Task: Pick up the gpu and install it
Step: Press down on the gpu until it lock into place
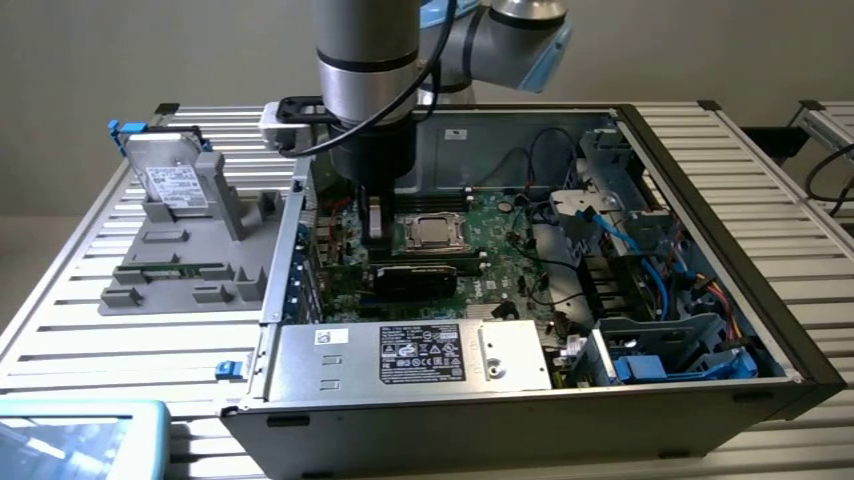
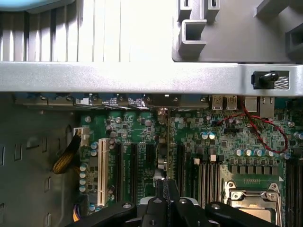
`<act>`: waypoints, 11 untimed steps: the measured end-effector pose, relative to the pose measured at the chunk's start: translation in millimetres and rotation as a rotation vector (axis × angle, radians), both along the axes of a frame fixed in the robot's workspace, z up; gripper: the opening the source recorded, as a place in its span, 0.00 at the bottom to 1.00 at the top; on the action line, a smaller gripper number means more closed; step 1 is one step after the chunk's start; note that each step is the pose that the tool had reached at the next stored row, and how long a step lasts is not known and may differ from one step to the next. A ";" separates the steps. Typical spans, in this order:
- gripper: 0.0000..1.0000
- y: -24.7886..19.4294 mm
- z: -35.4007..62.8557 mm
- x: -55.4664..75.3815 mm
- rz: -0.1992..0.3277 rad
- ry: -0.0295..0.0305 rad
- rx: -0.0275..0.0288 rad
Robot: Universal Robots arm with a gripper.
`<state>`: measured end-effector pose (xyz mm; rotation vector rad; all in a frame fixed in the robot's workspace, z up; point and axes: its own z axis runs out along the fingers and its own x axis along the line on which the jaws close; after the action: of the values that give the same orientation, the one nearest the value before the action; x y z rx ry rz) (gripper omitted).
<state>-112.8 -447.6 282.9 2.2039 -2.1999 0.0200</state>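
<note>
Nearest, a slatted aluminium table point(image 1: 107, 340) carries the open computer case point(image 1: 747, 300). Inside, the gripper point(image 2: 166, 191) is shut on nothing; the gpu point(image 2: 169, 142) stands edge-on in its motherboard point(image 1: 494, 245) slot. Farther left stands a grey fixture point(image 1: 200, 240); a plain wall point(image 1: 134, 50) lies beyond.

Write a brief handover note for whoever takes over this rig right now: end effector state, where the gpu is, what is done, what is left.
End effector: shut on nothing, down inside the open computer case.
The gpu stands on edge in an expansion slot of the motherboard, one end at the case's rear wall.
Done: gpu is in the case, standing in the slot.
Left: cannot tell whether it is fully seated.
</note>
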 end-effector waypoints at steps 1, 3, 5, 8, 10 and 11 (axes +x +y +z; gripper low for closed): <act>0.12 0.8 -1.3 -0.1 0.000 -0.0001 -0.0018; 0.12 1.1 -3.6 -1.2 0.000 -0.0004 -0.0064; 0.12 1.1 -6.1 -2.6 -0.001 -0.0010 -0.0101; 0.12 1.1 -10.5 -3.3 -0.001 -0.0016 -0.0120; 0.12 1.1 -13.4 -3.8 -0.001 -0.0019 -0.0119; 0.12 1.1 -15.1 -4.0 -0.001 -0.0019 -0.0118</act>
<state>-116.8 -446.5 267.8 2.1974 -2.1963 0.0350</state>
